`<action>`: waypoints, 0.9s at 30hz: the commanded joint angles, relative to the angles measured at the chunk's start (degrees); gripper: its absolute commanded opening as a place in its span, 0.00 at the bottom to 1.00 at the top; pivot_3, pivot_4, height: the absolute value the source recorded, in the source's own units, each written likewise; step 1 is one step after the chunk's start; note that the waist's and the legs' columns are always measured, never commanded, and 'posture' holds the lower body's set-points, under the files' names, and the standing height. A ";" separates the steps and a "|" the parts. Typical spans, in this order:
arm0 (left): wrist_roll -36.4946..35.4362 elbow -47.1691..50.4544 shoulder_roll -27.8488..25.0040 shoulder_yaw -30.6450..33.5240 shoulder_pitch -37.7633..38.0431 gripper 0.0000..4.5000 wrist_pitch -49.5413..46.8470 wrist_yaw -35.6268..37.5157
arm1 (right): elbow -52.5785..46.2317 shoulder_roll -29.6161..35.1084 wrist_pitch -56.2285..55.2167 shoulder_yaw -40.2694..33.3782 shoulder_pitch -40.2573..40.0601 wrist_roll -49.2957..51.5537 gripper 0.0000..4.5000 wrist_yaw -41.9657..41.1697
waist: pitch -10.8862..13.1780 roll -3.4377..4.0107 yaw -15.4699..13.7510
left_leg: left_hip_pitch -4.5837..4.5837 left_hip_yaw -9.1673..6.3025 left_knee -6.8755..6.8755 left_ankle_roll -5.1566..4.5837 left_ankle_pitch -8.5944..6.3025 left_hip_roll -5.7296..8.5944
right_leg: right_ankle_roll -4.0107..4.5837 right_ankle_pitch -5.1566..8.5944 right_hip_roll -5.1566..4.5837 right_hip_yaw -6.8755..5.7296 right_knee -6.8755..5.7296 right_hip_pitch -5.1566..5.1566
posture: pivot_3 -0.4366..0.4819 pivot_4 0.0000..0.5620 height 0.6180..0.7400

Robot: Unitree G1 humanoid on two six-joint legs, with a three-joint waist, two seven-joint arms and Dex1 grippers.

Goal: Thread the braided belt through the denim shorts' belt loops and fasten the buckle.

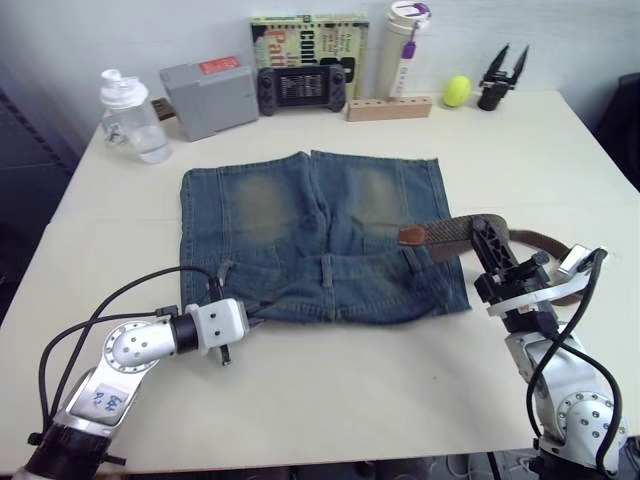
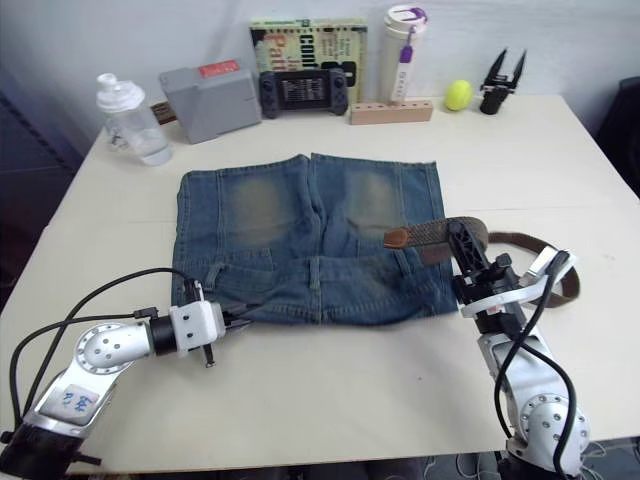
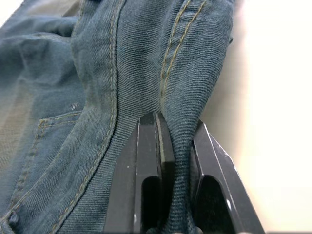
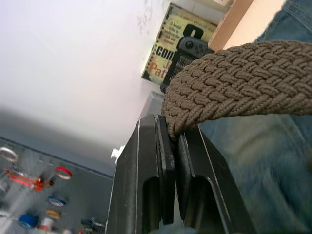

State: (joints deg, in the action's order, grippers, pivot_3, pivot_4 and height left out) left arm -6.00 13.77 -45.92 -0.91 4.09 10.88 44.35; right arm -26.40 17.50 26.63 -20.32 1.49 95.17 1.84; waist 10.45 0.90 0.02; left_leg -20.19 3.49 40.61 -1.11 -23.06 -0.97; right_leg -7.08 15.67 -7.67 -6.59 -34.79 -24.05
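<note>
The denim shorts (image 1: 320, 235) lie flat on the table with the waistband toward me. Short belt loops (image 1: 328, 270) stand along that waistband. My left gripper (image 1: 258, 312) is shut on a fold of the waistband at the shorts' near left corner; in the left wrist view the denim (image 3: 180, 146) is pinched between the fingers. The braided belt (image 1: 450, 233) is held up over the shorts' right hip, its brown leather tip (image 1: 412, 236) above the denim. My right gripper (image 1: 486, 230) is shut on the woven strap (image 4: 234, 87). Beyond it the belt trails right over the table (image 1: 540, 241). The buckle is hidden.
Along the table's far edge stand a clear bottle (image 1: 130, 115), a grey box (image 1: 210, 97), a handheld game console (image 1: 302, 88), a book (image 1: 310, 35), a white tumbler (image 1: 403, 45), a wooden block (image 1: 390, 107), a yellow-green ball (image 1: 456, 91) and a black gripper tool (image 1: 502, 78).
</note>
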 commanded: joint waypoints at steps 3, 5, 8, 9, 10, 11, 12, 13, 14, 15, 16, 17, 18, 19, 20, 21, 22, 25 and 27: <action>1.95 1.57 -2.22 4.16 6.91 0.01 5.10 0.97 | 0.22 5.14 3.56 -2.32 -0.77 2.00 0.00 -3.22 | 0.02 0.03 -0.39 | -0.01 0.01 0.00 -0.05 -0.03 0.02 | 0.00 0.00 0.00 0.01 0.02 0.00 | 0.48 0.27 0.88; 2.04 2.28 -1.32 4.24 6.74 0.01 3.52 0.04 | 1.06 6.48 4.57 -2.82 -1.21 2.64 0.00 -3.44 | 0.02 0.02 -0.53 | -0.01 0.04 0.00 -0.07 -0.04 0.03 | 0.00 0.00 -0.01 0.04 0.02 0.00 | 0.48 0.27 0.88; -0.67 4.71 0.77 4.83 6.06 0.23 -0.50 -1.32 | 2.27 8.76 6.06 -3.59 -1.75 2.44 0.00 -4.56 | 0.02 0.04 -0.67 | -0.01 0.09 0.00 -0.10 -0.05 0.04 | -0.01 -0.01 -0.02 0.07 0.01 0.00 | 0.48 0.27 0.88; -2.19 5.76 1.17 5.18 6.23 0.30 -1.89 -1.04 | 2.55 9.28 6.34 -4.02 -1.88 2.65 0.00 -5.21 | 0.02 0.03 -0.71 | -0.01 0.09 0.00 -0.10 -0.06 0.04 | -0.01 -0.01 -0.01 0.07 0.01 0.00 | 0.48 0.27 0.88; -3.02 6.72 1.24 5.53 6.37 0.40 -2.80 -0.66 | 2.86 9.58 6.57 -4.47 -1.96 3.18 0.00 -5.51 | 0.02 0.03 -0.77 | -0.01 0.09 0.01 -0.10 -0.06 0.03 | -0.01 -0.01 0.00 0.06 0.01 0.00 | 0.48 0.27 0.88; -3.15 7.60 1.05 5.93 6.53 0.50 -3.32 -0.39 | 3.19 10.08 6.89 -4.89 -2.13 3.29 0.00 -5.81 | 0.02 0.03 -0.85 | -0.01 0.09 0.01 -0.10 -0.06 0.03 | -0.02 -0.01 -0.01 0.07 0.01 0.00 | 0.48 0.27 0.88; -3.55 8.45 0.66 6.39 6.66 0.59 -4.39 -0.06 | 3.41 10.68 7.34 -5.34 -2.34 3.29 0.00 -6.19 | 0.02 0.03 -0.90 | -0.01 0.09 0.02 -0.10 -0.06 0.03 | -0.02 -0.01 -0.01 0.07 0.01 0.00 | 0.48 0.27 0.88; -3.82 9.06 0.39 6.73 6.75 0.70 -5.22 0.21 | 3.56 11.11 7.69 -5.61 -2.47 3.23 0.00 -6.46 | 0.02 0.03 -0.96 | -0.01 0.09 0.03 -0.10 -0.06 0.03 | -0.02 -0.01 -0.01 0.07 0.01 0.00 | 0.48 0.27 0.88; -6.51 10.26 -0.39 8.06 6.81 0.78 -6.68 1.67 | 3.64 12.08 8.27 -6.60 -2.89 3.65 0.00 -7.34 | 0.02 0.04 -1.01 | -0.01 0.10 0.03 -0.10 -0.06 0.03 | -0.02 -0.01 -0.01 0.08 0.01 0.00 | 0.48 0.27 0.88; -8.49 11.12 -0.88 9.06 6.83 0.78 -7.77 2.77 | 3.68 12.73 8.66 -7.30 -3.17 4.03 0.00 -7.96 | 0.02 0.03 -1.07 | 0.00 0.10 0.03 -0.10 -0.06 0.03 | -0.02 -0.01 0.00 0.08 0.00 0.00 | 0.48 0.27 0.88; -12.14 12.58 -1.67 10.77 5.88 0.78 -10.79 3.67 | 3.45 14.33 9.85 -8.65 -4.01 4.91 0.00 -9.93 | 0.02 0.03 -1.19 | -0.02 0.11 0.04 -0.10 -0.06 0.03 | -0.02 -0.01 0.00 0.08 0.00 0.00 | 0.48 0.27 0.88; -14.68 13.65 -2.21 11.99 5.17 0.78 -13.11 4.25 | 3.30 15.46 10.79 -9.61 -4.61 5.53 0.00 -11.37 | 0.03 0.05 -1.42 | -0.01 0.10 0.04 -0.10 -0.06 0.02 | -0.02 -0.01 0.01 0.07 0.01 0.00 | 0.48 0.27 0.88; -19.77 15.34 -3.32 13.42 4.08 0.78 -17.88 4.90 | 3.48 17.05 11.80 -10.46 -5.20 5.79 0.00 -12.06 | 0.03 0.04 -1.47 | -0.04 0.08 0.05 -0.10 -0.06 0.03 | -0.02 -0.01 0.00 0.09 0.02 0.00 | 0.48 0.27 0.88; -23.38 16.54 -4.11 14.42 3.36 0.78 -21.32 5.38 | 3.67 18.14 12.46 -10.99 -5.59 5.93 0.00 -12.45 | 0.03 0.05 -1.50 | -0.03 0.07 0.08 -0.10 -0.06 0.02 | -0.02 -0.01 0.01 0.08 0.02 0.01 | 0.48 0.27 0.88; -27.85 17.30 -4.68 15.27 1.89 0.78 -25.46 5.16 | 4.02 19.20 13.05 -11.17 -5.84 5.27 0.00 -12.54 | 0.03 0.05 -1.51 | -0.04 0.05 0.18 -0.11 -0.06 0.02 | -0.02 -0.01 0.01 0.08 -0.01 0.04 | 0.48 0.27 0.88; -30.94 17.85 -5.06 15.93 0.78 0.78 -28.57 4.89 | 4.29 19.93 13.47 -11.28 -6.01 4.82 0.00 -12.68 | 0.03 0.05 -1.46 | -0.06 0.00 0.24 -0.12 -0.06 0.01 | -0.03 -0.02 0.01 0.08 -0.01 0.06 | 0.48 0.27 0.88; -31.85 17.47 -4.71 15.60 -0.67 0.78 -29.94 4.58 | 4.63 20.56 14.09 -10.81 -6.04 4.44 0.00 -12.35 | 0.03 0.05 -1.42 | -0.03 -0.04 0.29 -0.13 -0.07 0.00 | -0.04 -0.02 0.01 0.08 -0.01 0.11 | 0.48 0.27 0.88; -30.84 17.19 -4.26 13.55 -2.00 0.78 -30.95 5.33 | 5.36 21.03 14.97 -9.40 -6.05 2.65 0.00 -11.69 | 0.01 0.08 -1.39 | 0.04 -0.06 0.28 -0.14 -0.08 0.03 | -0.05 -0.03 0.05 0.06 0.02 0.21 | 0.48 0.27 0.88; -29.56 17.37 -3.64 11.15 -1.86 0.78 -30.78 6.29 | 5.85 20.40 15.03 -8.22 -5.97 -0.16 0.00 -11.46 | 0.01 0.08 -1.38 | 0.03 -0.01 0.26 -0.12 -0.09 0.17 | -0.05 -0.03 0.11 0.04 0.05 0.21 | 0.48 0.27 0.88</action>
State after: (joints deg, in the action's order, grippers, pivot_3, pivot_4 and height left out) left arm -36.10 29.94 -50.23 11.79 1.98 -19.97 49.69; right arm -20.17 37.87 41.63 -28.87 -4.46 96.99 -9.47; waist 10.46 0.99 -1.36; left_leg -20.17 3.53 40.87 -1.23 -23.16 -0.74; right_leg -7.12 15.64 -7.53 -6.55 -34.71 -23.85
